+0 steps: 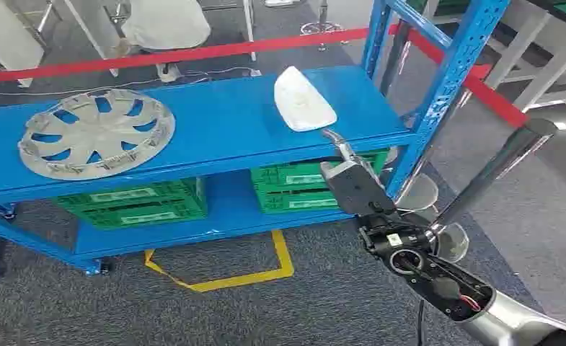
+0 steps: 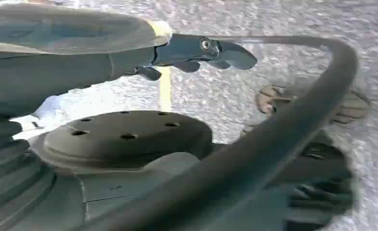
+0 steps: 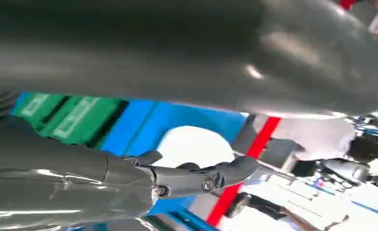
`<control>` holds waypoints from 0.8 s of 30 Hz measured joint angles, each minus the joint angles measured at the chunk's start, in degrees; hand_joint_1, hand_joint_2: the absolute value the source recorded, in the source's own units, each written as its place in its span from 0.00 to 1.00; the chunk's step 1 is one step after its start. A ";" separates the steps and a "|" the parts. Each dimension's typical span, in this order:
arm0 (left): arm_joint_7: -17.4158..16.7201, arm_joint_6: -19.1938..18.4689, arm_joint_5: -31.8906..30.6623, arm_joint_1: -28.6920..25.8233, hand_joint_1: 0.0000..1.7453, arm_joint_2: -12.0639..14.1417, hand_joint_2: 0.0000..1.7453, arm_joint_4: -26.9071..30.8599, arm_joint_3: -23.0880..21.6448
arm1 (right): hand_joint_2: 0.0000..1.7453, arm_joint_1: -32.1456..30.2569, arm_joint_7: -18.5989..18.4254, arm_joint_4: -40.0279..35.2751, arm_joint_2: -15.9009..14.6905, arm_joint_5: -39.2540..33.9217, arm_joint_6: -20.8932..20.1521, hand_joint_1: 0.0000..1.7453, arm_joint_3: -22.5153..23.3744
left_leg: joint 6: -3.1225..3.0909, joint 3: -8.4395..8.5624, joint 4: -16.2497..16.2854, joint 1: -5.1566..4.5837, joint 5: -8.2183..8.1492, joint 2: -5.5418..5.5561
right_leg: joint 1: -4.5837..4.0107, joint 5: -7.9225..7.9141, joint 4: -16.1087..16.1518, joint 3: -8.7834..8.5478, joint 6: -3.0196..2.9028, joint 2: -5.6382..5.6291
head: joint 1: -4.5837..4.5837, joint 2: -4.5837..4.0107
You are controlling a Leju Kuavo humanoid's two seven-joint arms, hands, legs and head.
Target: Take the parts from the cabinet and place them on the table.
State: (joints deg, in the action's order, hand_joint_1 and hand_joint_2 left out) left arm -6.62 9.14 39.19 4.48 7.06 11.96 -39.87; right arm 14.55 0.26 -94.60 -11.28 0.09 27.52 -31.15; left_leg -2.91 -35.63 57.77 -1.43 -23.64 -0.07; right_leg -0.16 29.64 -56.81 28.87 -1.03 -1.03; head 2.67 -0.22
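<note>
- My right hand [image 1: 346, 167]: fingers apart, holding nothing, just short of the white moulded plastic cover [image 1: 303, 99] on the blue metal shelf [image 1: 222, 122];
- My left hand [image 2: 196, 50]: hanging, empty; how far its fingers spread I cannot tell;
- Advice: reach over the cover's near edge, then close evenly.

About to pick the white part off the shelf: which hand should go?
Right. The right hand is raised at the shelf edge just below the white part. The left hand hangs down over the floor.

White part [image 1: 303, 99], blue cabinet [image 1: 222, 122], green crates [image 1: 132, 204]
</note>
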 joint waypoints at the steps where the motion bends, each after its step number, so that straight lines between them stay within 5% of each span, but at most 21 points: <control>1: -0.02 0.00 0.07 0.12 0.00 -0.24 1.00 0.00 0.00 | 0.00 0.05 -0.07 -0.13 0.00 0.00 -0.02 0.00 -0.04 | 0.04 0.45 -1.50 -0.28 -0.17 -0.22 | 0.25 0.14 0.27 -0.11 0.27 -0.22 | -0.02 0.00; 4: -0.18 0.00 0.37 0.18 0.00 -0.20 1.00 0.00 0.02 | 0.00 0.00 -0.06 -0.15 0.02 -0.07 -0.22 0.00 -0.09 | -0.42 2.03 -3.98 -0.38 -0.46 -0.19 | 0.54 -1.13 0.57 -1.47 1.36 0.11 | -0.20 0.00; 6: -0.13 0.04 0.44 -0.05 0.00 -0.33 1.00 -0.02 0.02 | 0.00 0.26 -0.07 -0.22 0.02 -0.09 -0.37 0.00 -0.07 | -0.11 4.66 -5.52 0.35 -0.03 -0.23 | 0.42 0.56 -1.30 -0.98 1.95 0.38 | -0.04 0.00; 10: 0.02 -0.04 0.57 0.12 0.00 -0.51 1.00 -0.02 0.02 | 0.00 0.21 -0.15 -0.13 0.04 -0.22 -0.55 0.00 -0.15 | 0.18 6.06 -5.52 0.81 -1.36 -0.07 | 1.19 5.92 -15.69 8.19 3.37 0.48 | 0.35 0.00; 12: 0.07 -0.04 0.53 -0.14 0.00 -0.68 1.00 -0.02 0.04 | 0.00 0.23 -0.11 -0.09 0.04 -0.35 -0.59 0.00 -0.28 | 0.78 7.46 -5.48 1.26 -2.39 -0.06 | 1.73 3.04 -12.74 8.42 3.96 0.69 | 0.50 0.00; 14: 0.09 -0.11 0.37 -0.14 0.00 -0.83 1.00 -0.02 0.04 | 0.00 0.23 0.00 -0.09 0.04 -0.35 -0.46 0.00 -0.20 | 1.62 9.07 -5.05 1.85 -3.82 -0.06 | 2.34 -4.39 -2.80 5.40 4.78 0.93 | 0.65 0.00; 15: 0.11 -0.13 0.37 -0.24 0.00 -0.70 1.00 -0.09 0.02 | 0.00 0.12 0.04 0.00 0.04 -0.37 -0.42 0.00 -0.22 | 2.14 9.10 -4.92 1.81 -4.43 -0.05 | 2.55 -6.12 -0.26 4.74 5.10 1.00 | 1.03 0.00; 16: 0.11 -0.20 0.37 0.11 0.00 -0.66 1.00 -0.13 0.02 | 0.00 0.25 0.07 0.15 0.04 -0.55 -0.31 0.00 -0.28 | 2.48 8.92 -4.45 1.77 -4.58 0.04 | 1.98 -4.22 0.84 5.42 4.16 1.01 | 0.80 0.00; 17: 0.11 -0.22 0.37 0.27 0.00 -0.66 1.00 -0.13 0.02 | 0.00 0.13 0.02 0.15 0.04 -0.61 -0.31 0.00 -0.26 | 2.78 8.29 -4.54 1.70 -4.64 0.00 | 1.85 -4.73 0.24 4.62 2.81 0.84 | 0.79 0.00; 20: 0.09 -0.22 0.42 0.30 0.00 -0.53 1.00 -0.13 0.02 | 0.00 0.13 0.22 0.15 0.04 -0.52 -0.28 0.00 -0.28 | 3.64 8.73 -3.93 1.75 -4.81 -0.06 | 2.00 -4.65 0.52 3.98 1.53 0.45 | 0.50 0.00; 21: 0.09 -0.22 0.41 0.32 0.00 -0.57 1.00 -0.13 0.02 | 0.00 0.23 0.24 0.15 0.04 -0.52 -0.28 0.00 -0.20 | 3.80 7.67 -1.23 1.87 -4.62 -0.05 | 2.04 -4.45 0.81 3.33 1.21 0.54 | 0.32 0.00; 24: 0.09 -0.22 0.55 0.55 0.00 -0.64 1.00 -0.13 0.02 | 0.00 0.53 0.26 0.17 0.07 -0.52 -0.46 0.00 -0.20 | 4.51 -1.24 11.65 1.93 -8.52 -0.06 | 1.88 -3.61 1.04 2.51 0.58 0.58 | -0.29 0.00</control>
State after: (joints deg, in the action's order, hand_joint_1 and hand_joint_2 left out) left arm -6.54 8.92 39.74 5.03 6.43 11.82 -39.85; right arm 15.08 0.52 -94.42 -11.21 -0.44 27.06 -31.34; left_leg 1.60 -36.87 69.42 0.50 -32.16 -0.13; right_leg 1.72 26.02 -55.77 31.39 -0.46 -0.45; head 2.38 -0.22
